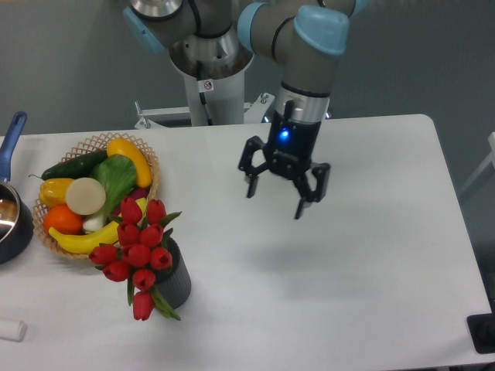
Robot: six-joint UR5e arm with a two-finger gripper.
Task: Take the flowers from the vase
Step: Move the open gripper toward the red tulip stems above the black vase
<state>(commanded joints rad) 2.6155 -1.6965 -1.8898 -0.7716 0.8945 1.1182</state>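
The flowers (137, 253), a bunch of red tulip buds with green leaves, stand in the vase (175, 282), a small dark grey ribbed cylinder near the table's front left. The buds spread wider than the vase and lean to its left. My gripper (275, 203) hangs over the middle of the table, well to the right of the flowers and farther back. Its fingers are spread open and hold nothing.
A woven basket (148, 166) of fruit and vegetables sits just behind the flowers, touching the buds in the picture. A blue-handled pot (11, 209) is at the left edge. A small white object (11, 330) lies at the front left. The arm's base (209, 73) stands behind the table.
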